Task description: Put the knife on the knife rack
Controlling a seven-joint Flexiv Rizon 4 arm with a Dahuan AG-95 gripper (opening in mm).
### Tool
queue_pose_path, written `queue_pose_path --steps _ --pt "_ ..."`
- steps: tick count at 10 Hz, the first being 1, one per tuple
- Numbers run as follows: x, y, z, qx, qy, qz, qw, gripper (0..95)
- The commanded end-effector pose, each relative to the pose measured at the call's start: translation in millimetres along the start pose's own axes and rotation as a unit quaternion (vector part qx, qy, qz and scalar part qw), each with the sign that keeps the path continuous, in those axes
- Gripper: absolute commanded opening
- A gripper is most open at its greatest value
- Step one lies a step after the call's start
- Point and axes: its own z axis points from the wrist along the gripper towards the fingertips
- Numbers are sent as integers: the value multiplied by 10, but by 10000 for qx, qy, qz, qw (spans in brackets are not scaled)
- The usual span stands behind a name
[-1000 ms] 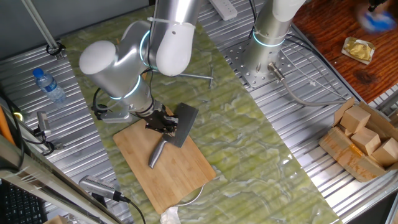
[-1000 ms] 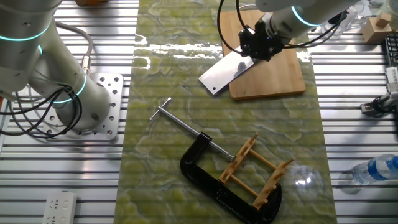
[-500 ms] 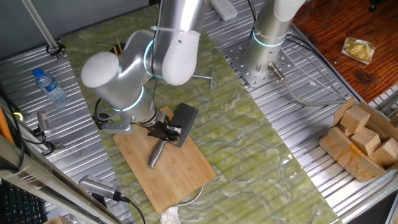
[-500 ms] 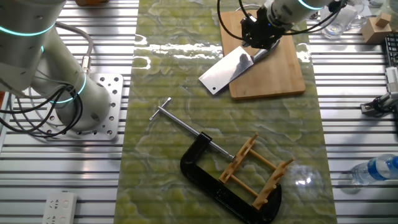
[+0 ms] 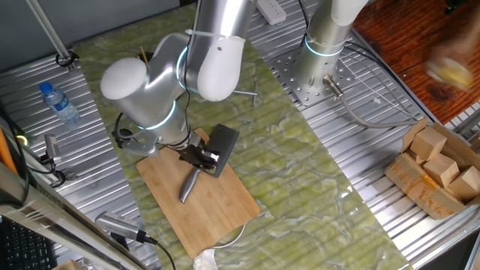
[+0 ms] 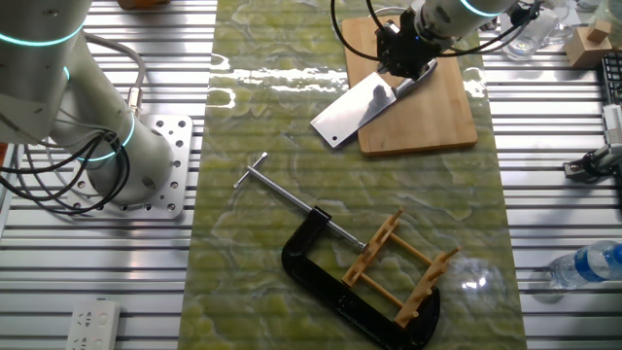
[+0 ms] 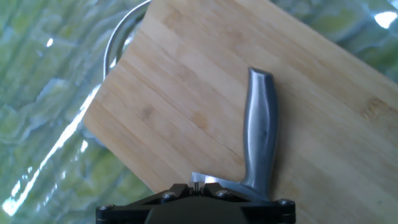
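Green marbled matting (image 6: pixel 262 126) covers the middle of the table in both fixed views, with ribbed metal on either side. Next in size, the silver arm (image 5: pixel 161 79) fills the upper left of one fixed view and hides whatever lies behind its elbow; in the other fixed view it is cut off by the top edge.

Below it lies the bamboo cutting board (image 5: pixel 217 206), its near corner overhanging a round glass rim. The black C-clamp (image 6: pixel 335 282) sits low in the other fixed view, and the knife rack (image 6: pixel 400 267) stands inside its bow, well apart from the board.

The knife (image 6: pixel 362 105) lies flat, blade jutting off the board's edge onto the matting, handle on the wood. The gripper (image 5: pixel 201 155) sits over the junction of blade and handle; its jaws are closed, but whether they grip the knife cannot be told, since the hand view shows only the handle (image 7: pixel 260 134) and a dark strip of gripper body at the bottom edge.
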Motion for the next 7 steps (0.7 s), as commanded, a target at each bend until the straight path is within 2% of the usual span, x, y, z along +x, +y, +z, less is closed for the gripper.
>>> queue_pose_path --steps 1,3,4,7 --pt "-2 10 -6 -202 -97 112 9997 0" --pt "25 -11 -14 -309 -84 -153 9994 0" --pt "250 -183 -77 -392 21 -370 9985 0" --pt "563 -370 -66 -410 74 -556 9976 0"
